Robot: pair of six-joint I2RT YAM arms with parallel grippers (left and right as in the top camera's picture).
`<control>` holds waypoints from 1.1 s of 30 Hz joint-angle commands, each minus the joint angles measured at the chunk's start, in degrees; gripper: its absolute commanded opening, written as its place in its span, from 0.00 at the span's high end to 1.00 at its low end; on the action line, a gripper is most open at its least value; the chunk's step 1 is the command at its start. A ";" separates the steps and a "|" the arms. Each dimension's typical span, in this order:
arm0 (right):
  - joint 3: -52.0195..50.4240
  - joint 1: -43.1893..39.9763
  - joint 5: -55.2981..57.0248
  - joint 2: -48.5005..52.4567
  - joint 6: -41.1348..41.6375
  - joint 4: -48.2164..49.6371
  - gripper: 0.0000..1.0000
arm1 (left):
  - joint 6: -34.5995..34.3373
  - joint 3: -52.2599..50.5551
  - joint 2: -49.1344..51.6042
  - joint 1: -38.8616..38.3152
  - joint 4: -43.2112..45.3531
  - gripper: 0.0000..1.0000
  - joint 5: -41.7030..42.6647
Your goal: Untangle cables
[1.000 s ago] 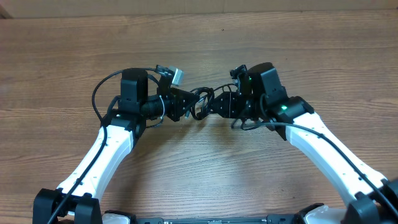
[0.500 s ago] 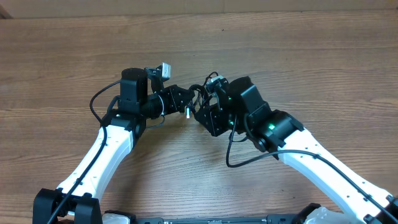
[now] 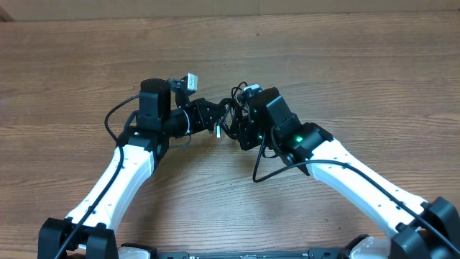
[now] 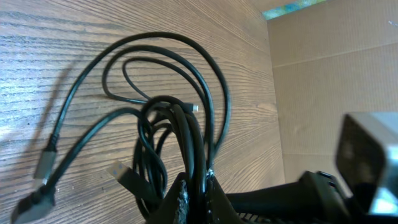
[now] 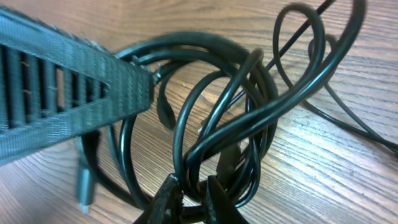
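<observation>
Black cables (image 3: 228,119) hang bunched above the worktop (image 3: 345,65) between the arms. One clump is clamped in the left pincer (image 4: 194,190). Within the last second the right pincer (image 5: 189,193) has swung in and narrowed onto neighbouring strands, so pulling apart can likely begin.

We are seeing bare surface (image 3: 359,65) stretching wide at the far side and out toward both edges, giving free passage. In the middle the cables (image 3: 228,116) are bunching between the left fingers (image 4: 179,200) and right fingers (image 5: 163,200), which are pinching them and crowding that gap.
</observation>
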 commanded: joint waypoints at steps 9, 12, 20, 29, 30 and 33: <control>3.41 -0.42 -0.50 -1.05 -1.90 -5.49 0.96 | 14.78 0.48 -0.31 -0.02 -0.13 0.96 1.22; 5.97 -0.55 -0.42 -4.09 -3.48 -9.51 0.96 | 17.09 0.48 -0.31 -0.02 -1.51 0.96 -1.25; 3.85 -0.52 -0.24 -2.36 -3.43 -10.47 0.71 | 5.49 0.48 -0.31 0.07 -1.38 0.96 0.44; 3.15 -0.52 8.98 0.24 -3.48 -7.98 0.71 | -10.49 0.48 -0.31 0.09 -1.33 0.96 0.33; 3.15 -0.52 8.96 0.63 -3.45 -7.78 0.71 | -11.04 0.48 -0.31 0.09 -1.33 0.96 0.33; 3.15 -0.48 8.96 1.07 -3.48 -7.82 0.72 | -12.09 0.48 -0.31 0.09 -1.33 0.96 0.31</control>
